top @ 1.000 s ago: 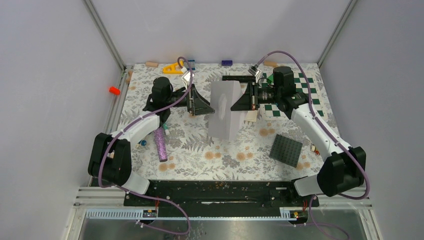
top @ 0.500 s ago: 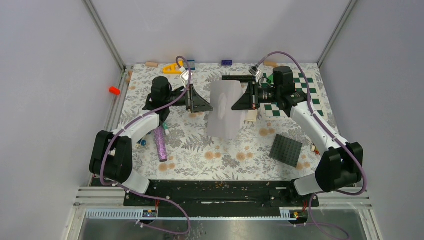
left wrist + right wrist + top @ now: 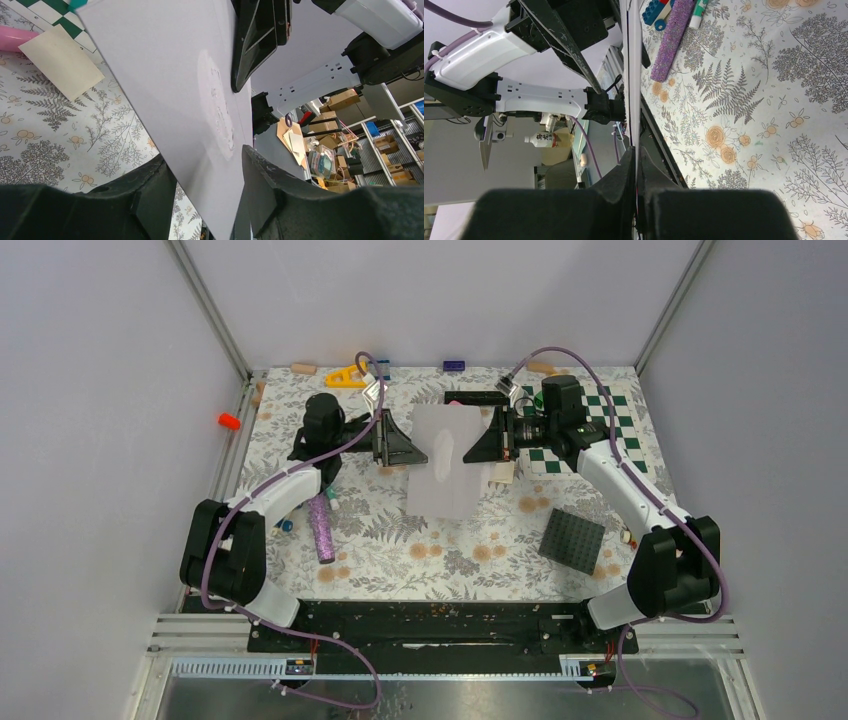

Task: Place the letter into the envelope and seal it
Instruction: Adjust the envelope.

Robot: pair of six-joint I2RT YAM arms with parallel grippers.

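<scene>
Centre frame, the envelope (image 3: 440, 465) is clamped by the right gripper (image 3: 636, 155); the left gripper (image 3: 205, 167) jaws, still apart, are being narrowed around it, likely for a second grip.

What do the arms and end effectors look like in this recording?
The left arm and right arm have white links, bulky black joints and a purple cable looped along each. The left end effector and right end effector are black, with triangular open-framed fingers.
</scene>
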